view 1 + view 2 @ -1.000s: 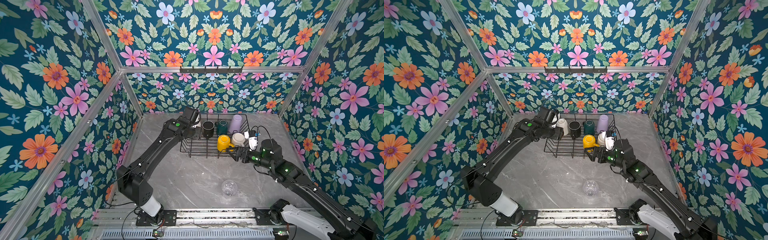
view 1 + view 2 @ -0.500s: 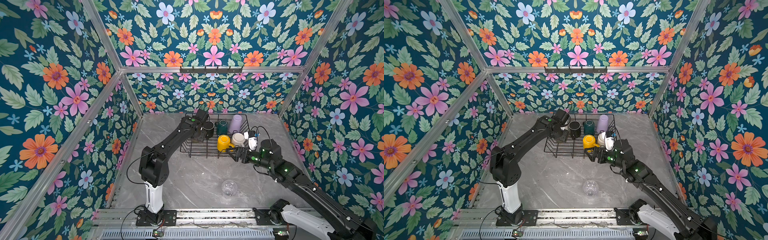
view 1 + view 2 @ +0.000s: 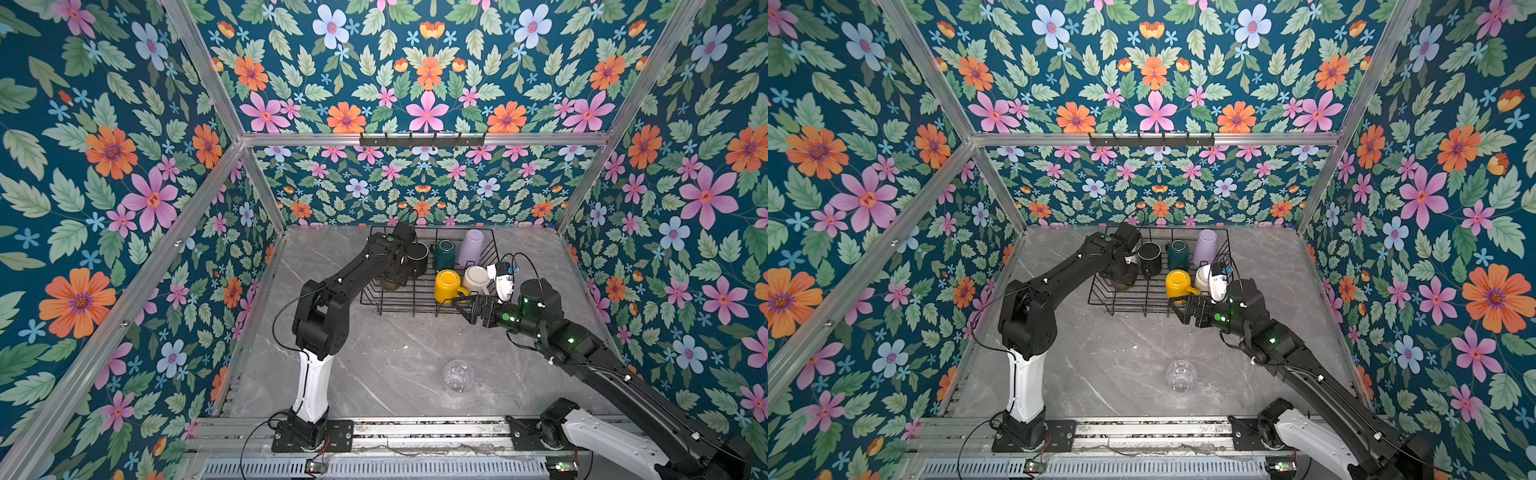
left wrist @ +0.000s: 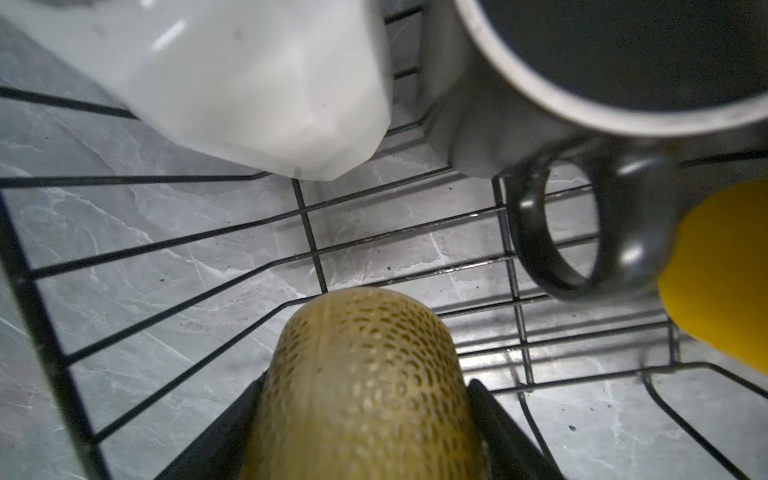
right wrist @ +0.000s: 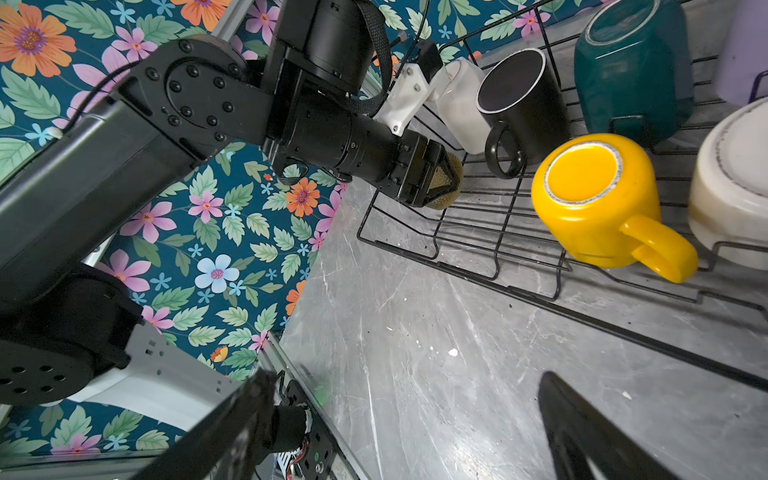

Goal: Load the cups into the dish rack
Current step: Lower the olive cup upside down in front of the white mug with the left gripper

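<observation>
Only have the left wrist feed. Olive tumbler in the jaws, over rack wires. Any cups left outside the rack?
Observer: Besides your olive tumbler, one: a clear glass tumbler stands on the table in front of the dish rack, apart from it.
Operator: Where's the right gripper?
Observer: Right gripper is open and empty, at the rack's front edge beside the yellow mug.

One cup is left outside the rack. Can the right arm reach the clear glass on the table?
Probably yes: the right end effector is open and empty, and only bare table lies between it and the clear glass.
</observation>
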Controlling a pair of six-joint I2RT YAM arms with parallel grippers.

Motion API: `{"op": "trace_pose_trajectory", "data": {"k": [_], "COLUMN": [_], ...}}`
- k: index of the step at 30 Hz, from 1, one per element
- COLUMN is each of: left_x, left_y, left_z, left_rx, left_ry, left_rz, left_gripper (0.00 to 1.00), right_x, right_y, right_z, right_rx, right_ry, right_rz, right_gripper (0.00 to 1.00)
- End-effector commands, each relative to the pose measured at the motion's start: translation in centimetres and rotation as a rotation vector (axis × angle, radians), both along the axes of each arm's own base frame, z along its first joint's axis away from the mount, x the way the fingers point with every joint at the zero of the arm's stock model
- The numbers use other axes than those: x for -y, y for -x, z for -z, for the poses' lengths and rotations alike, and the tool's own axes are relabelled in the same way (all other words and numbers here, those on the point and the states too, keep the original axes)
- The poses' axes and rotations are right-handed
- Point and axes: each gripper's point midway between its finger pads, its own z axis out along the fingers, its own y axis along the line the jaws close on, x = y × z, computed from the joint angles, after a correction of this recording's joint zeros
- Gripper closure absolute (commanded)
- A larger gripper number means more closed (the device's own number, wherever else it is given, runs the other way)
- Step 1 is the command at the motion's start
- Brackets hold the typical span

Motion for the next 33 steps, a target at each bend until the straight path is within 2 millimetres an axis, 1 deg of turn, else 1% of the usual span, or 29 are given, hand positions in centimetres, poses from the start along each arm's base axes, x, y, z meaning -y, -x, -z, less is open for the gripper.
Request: {"op": "trace_pose_trajectory", "data": {"k": [1, 8, 12, 18, 21, 25, 27, 30, 33], "left_x": [0.1, -0.5, -0.9, -1.0, -1.1, -1.3, -1.2, -1.4, -1.4], "left_y": [-0.3, -0.9, -1.3, -1.9, -2.0, -2.0, -1.9, -2.0, -2.0], "left_z": [0.4, 1.6, 2.2, 2.6, 3.1, 3.5, 3.8, 3.9, 3.9], "left_rx": [-0.014, -0.034, -0.04, -0.037, -0.044, -0.051, -0.057, -0.055, -0.053], "left_ry": [0.023, 0.012, 0.002, 0.012, 0.005, -0.006, -0.006, -0.014, -0.016], "left_rz": [0.005, -0.014, -0.023, -0.04, -0.041, -0.043, -0.041, -0.043, -0.044], "left_gripper": [0.95, 0.82, 0.68, 0.52, 0.41, 0.31, 0.27, 0.19, 0.16], "right_x": [0.0, -0.1, 0.0, 0.0, 0.0, 0.0, 0.0, 0.1, 0.1], "right_y": [-0.1, -0.1, -0.2, -0.2, -0.1, -0.1, -0.1, 0.0, 0.0], "right_z": [-0.4, -0.2, -0.2, -0.1, 0.0, -0.1, -0.1, -0.1, -0.1], "right_rx": [0.022, 0.018, 0.017, 0.015, 0.012, 0.016, 0.016, 0.016, 0.014], "right_ry": [0.006, 0.007, 0.009, 0.011, 0.012, 0.012, 0.013, 0.015, 0.016], "right_rz": [-0.002, -0.004, -0.001, -0.001, -0.003, -0.002, -0.003, -0.003, -0.002], "right_gripper": [0.01, 0.01, 0.01, 0.01, 0.01, 0.01, 0.01, 0.01, 0.01]}}
